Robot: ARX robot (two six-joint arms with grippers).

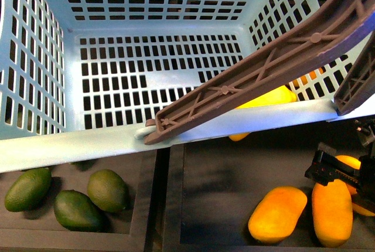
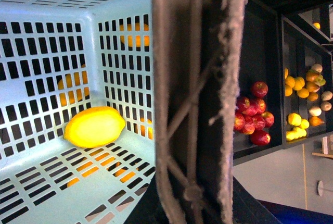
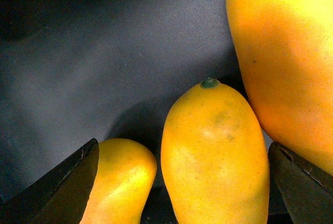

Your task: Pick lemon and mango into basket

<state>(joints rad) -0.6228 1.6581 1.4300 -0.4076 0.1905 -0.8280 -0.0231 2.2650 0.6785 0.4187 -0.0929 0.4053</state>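
The teal basket fills the upper front view, tilted over the black fruit bins. Its brown ribbed handle crosses diagonally, and my left gripper is shut on that handle. The lemon lies on the basket floor by a side wall; in the front view the lemon is half hidden behind the handle. My right gripper hangs open over the mangoes in the right bin. One mango sits between its dark fingers, untouched, with two others alongside.
Three dark green oval fruits lie in the left bin, split from the mango bin by a black divider. Two mangoes rest near the front edge. Red apples and mixed yellow fruit fill shelves beyond the basket.
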